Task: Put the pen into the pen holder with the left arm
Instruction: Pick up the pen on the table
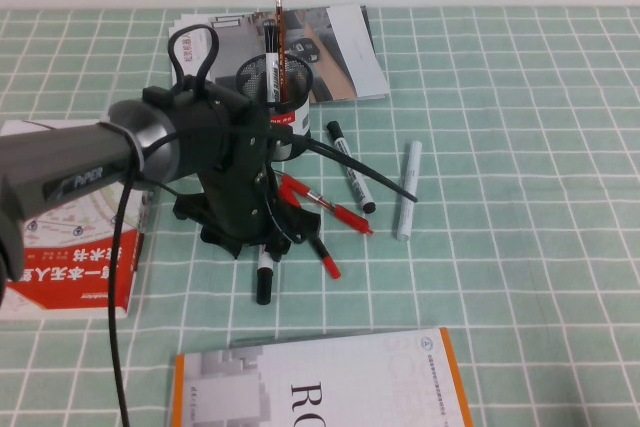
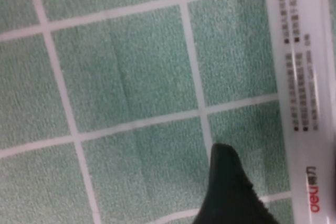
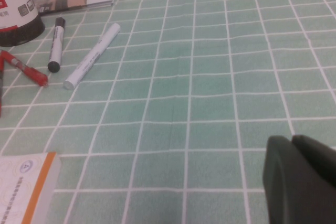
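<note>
The pen [image 1: 263,280], a white barrel with a black cap, lies on the green checked cloth and sticks out toward the front from under my left gripper [image 1: 250,232]. The left gripper is lowered to the cloth over it. In the left wrist view the printed white barrel [image 2: 304,103] runs beside one black finger [image 2: 231,192], with a gap between them; the jaws look open. The black mesh pen holder [image 1: 290,127] stands just behind the gripper with several pens in it. My right gripper [image 3: 292,142] is shut and empty, low over the bare cloth, out of the high view.
Red pens [image 1: 318,200] lie by the left gripper. A slim printed marker [image 1: 350,169] and an all-white marker [image 1: 408,190] lie to its right. A magazine [image 1: 340,47] is at the back, a red-and-white book [image 1: 70,247] at the left, and a white book [image 1: 320,387] in front.
</note>
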Controlling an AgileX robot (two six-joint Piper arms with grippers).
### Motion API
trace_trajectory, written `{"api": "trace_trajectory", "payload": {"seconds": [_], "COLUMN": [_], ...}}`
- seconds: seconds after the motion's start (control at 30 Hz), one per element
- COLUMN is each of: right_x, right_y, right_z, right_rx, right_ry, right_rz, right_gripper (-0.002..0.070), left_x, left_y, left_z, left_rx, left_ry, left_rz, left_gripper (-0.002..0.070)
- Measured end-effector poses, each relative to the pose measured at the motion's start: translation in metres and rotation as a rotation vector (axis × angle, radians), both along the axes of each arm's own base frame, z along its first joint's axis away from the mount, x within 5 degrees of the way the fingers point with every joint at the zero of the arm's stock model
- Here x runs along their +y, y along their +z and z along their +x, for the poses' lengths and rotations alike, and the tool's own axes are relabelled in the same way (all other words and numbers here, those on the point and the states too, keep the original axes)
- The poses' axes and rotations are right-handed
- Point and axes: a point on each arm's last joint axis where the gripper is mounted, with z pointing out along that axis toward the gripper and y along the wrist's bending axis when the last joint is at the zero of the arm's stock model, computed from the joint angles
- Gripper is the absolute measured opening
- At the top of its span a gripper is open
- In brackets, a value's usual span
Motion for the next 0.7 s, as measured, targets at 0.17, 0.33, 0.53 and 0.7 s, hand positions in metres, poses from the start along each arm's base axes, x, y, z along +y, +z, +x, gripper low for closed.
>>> {"api": "trace_trajectory", "payload": {"seconds": [0.17, 0.33, 0.53, 0.7], "right_x": [0.000, 0.000, 0.000, 0.000], "right_y": [0.000, 0.000, 0.000, 0.000], "right_z": [0.000, 0.000, 0.000, 0.000], "right_rx": [0.000, 0.000, 0.000, 0.000], "right_ry": [0.000, 0.000, 0.000, 0.000], "right_rz": [0.000, 0.000, 0.000, 0.000], "right_gripper": [-0.0020, -0.0020, -0.0020, -0.0020], "left_x": [0.000, 0.000, 0.001, 0.004], "left_y": [0.000, 0.000, 0.002, 0.026], "left_z": [0.001, 0.001, 0.002, -0.004], "left_rx": [-0.005, -0.013, -0.039, -0.127], "left_ry": [-0.013, -0.088, -0.191, -0.206], "left_rz": [0.009, 0.028, 0.067, 0.030], "left_gripper": [0.0323, 0.0169, 0.0113, 0.0113]}}
